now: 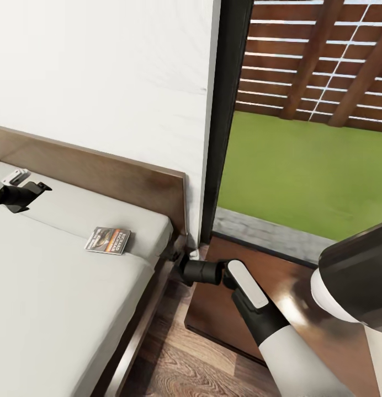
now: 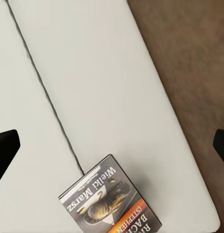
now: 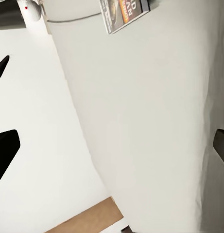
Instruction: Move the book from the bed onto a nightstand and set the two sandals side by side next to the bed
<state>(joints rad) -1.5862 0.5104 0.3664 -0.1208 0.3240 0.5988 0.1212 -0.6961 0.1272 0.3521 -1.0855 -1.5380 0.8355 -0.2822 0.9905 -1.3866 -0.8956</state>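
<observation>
While the robot faces the corner of the bedroom, the book [image 1: 108, 241] lies flat on the light grey-beige mattress of the bed [image 1: 58, 286], near the headboard [image 1: 119, 176] and close to the mattress edge on the window side. Its cover faces up, dark grey with an orange band and white lettering, and nothing touches it.

The left end effector [image 1: 39, 189] hovers over the mattress at the head view's left edge, well apart from the book, with its dark fingers spread. In the left wrist view its two fingertips [image 2: 5, 150] sit at opposite edges with a wide gap between them, so it is open and holds nothing; the book [image 2: 109, 200] lies on the mattress between and ahead of them.

The right end effector [image 1: 177, 258] reaches down beside the bed's corner, just in front of the nightstand [image 1: 279, 286], whose glossy dark reddish-brown top stands under the tall dark-framed window [image 1: 229, 110]. In the right wrist view its fingertips [image 3: 5, 155] are also far apart, open and empty, and the book [image 3: 124, 13] appears far off on the mattress.

Beyond the glass lie green lawn [image 1: 301, 171] and a slatted brown fence [image 1: 318, 60]. Wood-plank floor [image 1: 180, 369] shows between bed and nightstand.
</observation>
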